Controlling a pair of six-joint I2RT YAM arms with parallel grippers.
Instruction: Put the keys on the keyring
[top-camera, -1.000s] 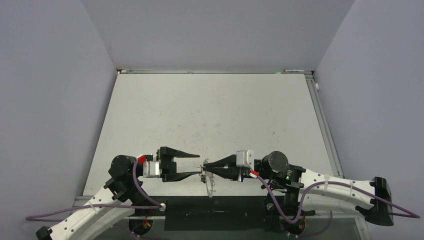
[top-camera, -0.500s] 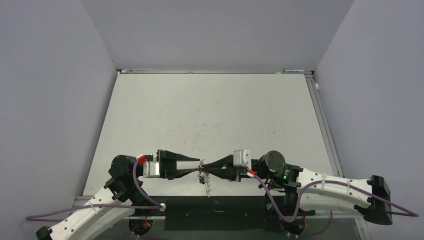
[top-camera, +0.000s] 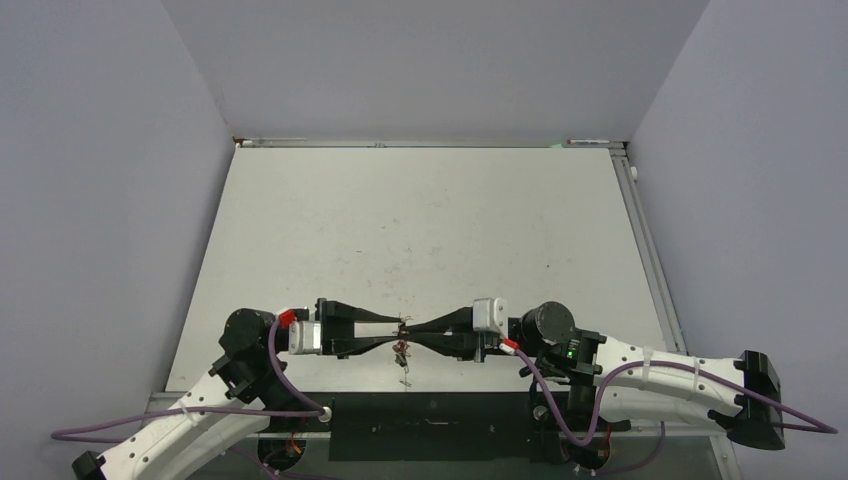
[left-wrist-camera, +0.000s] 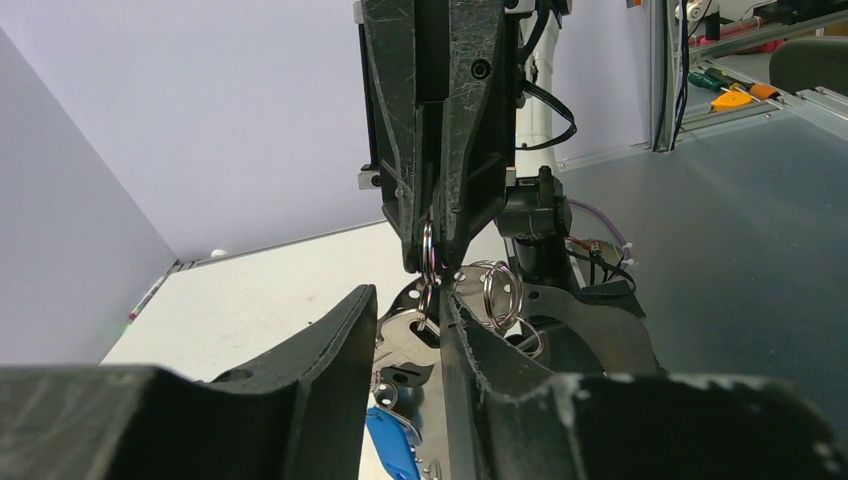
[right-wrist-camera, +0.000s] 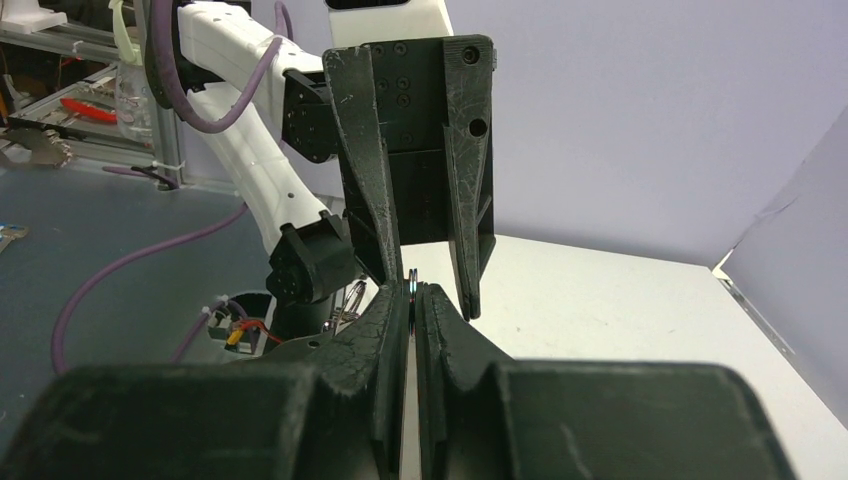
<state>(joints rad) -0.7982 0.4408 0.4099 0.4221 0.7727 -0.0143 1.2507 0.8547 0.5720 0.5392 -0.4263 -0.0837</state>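
The right claw (right-wrist-camera: 412, 296) is pinching the keyring (right-wrist-camera: 412, 278) edge-on, pressing tight on its thin rim. The left claw (left-wrist-camera: 405, 300) is facing it tip to tip. Its fingers (left-wrist-camera: 340, 335) are standing narrowly apart with the keys (left-wrist-camera: 402, 338) lying between them, just below the pinch; whether they are gripping cannot be told. A blue tag (left-wrist-camera: 385, 440) is dangling beneath. Both claws are hovering by the table's (top-camera: 420, 220) near edge, the surface stretching away toward the far wall (top-camera: 430, 70), the side walls (top-camera: 100, 200) standing well apart.
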